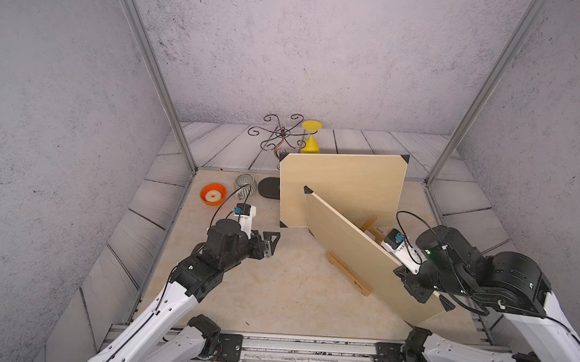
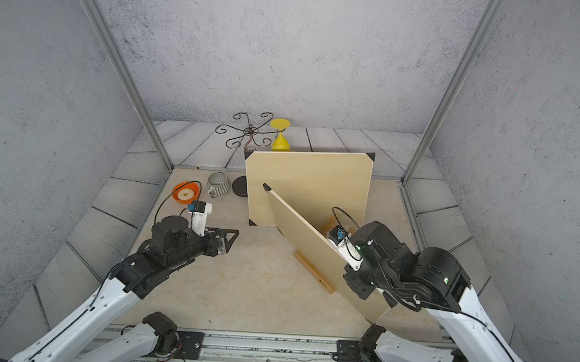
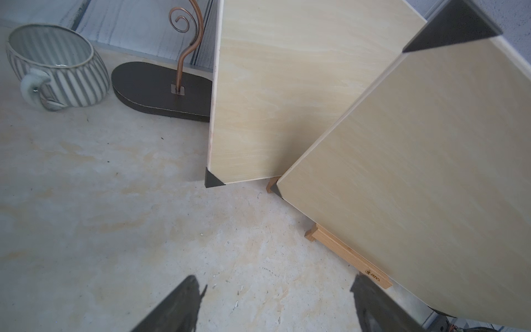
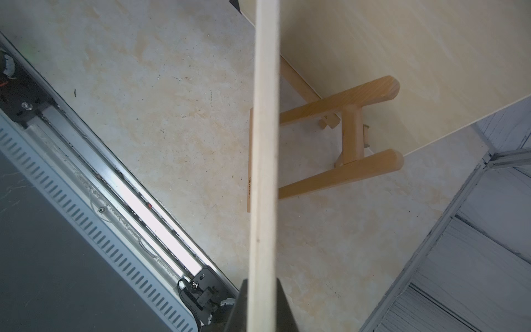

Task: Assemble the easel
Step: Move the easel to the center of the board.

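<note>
Easel (image 1: 348,273), a small wooden stand, sits on the worktop (image 1: 275,291) directly below the right end effector (image 1: 411,286). That end effector is clamped tight on the top edge of a pale board (image 1: 363,255). The board tilts, and its long axis runs from that end effector diagonally away toward a second board (image 1: 340,188), which stands upright just beyond it.

The left end effector (image 1: 273,241) hovers with its jaws spread wide and nothing between them. It faces the front of the tilted board but is well apart from it, so the right arm is much the nearer.

The coming move likely turns on the board's lower edge meeting the easel's front ledge (image 3: 347,255). The left wrist view shows that ledge running along the bottom of the board. Whether the board rests on the ledge or hangs just above it is hard to tell. The right wrist view shows what that view hides: the easel's legs (image 4: 339,169) and cross brace behind the board, which appears edge-on between the jaws.
</note>
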You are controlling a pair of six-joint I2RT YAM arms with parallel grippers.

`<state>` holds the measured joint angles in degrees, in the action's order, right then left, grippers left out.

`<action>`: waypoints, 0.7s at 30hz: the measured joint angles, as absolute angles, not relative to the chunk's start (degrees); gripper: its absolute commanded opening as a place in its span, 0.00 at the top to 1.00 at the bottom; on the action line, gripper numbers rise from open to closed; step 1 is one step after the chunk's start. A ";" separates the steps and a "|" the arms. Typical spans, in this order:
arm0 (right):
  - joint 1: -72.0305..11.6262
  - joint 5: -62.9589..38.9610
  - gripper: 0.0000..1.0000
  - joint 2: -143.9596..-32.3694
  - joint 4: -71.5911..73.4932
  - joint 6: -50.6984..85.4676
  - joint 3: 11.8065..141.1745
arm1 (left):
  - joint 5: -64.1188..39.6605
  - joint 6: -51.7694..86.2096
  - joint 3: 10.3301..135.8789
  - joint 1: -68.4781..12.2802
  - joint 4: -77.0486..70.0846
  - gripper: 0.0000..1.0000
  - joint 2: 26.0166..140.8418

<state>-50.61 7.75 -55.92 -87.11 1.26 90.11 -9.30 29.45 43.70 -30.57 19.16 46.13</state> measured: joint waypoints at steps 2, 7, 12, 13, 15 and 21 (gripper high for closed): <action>-50.52 6.87 1.00 -55.90 -86.59 1.26 89.91 | -9.26 29.21 43.70 -30.57 19.22 0.14 46.02; -50.48 3.84 1.00 -55.90 -85.71 1.19 89.93 | -9.21 28.69 43.70 -30.59 19.35 0.14 45.67; -50.48 0.97 1.00 -55.94 -83.74 0.99 88.92 | -8.60 28.56 43.70 -30.61 19.49 0.14 45.67; -50.48 0.40 1.00 -55.99 -83.07 0.99 88.53 | -8.38 28.56 43.70 -30.61 19.49 0.14 45.67; -50.43 -0.97 1.00 -55.96 -81.19 1.04 87.46 | -7.97 28.56 43.70 -30.63 19.51 0.14 45.52; -50.43 -6.63 1.00 -57.71 -73.34 1.76 84.62 | -5.91 28.77 43.70 -30.63 19.73 0.14 43.99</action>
<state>-50.43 -6.63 -57.71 -73.34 1.76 84.62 -5.91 28.77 43.70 -30.63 19.73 43.99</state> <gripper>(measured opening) 0.113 0.857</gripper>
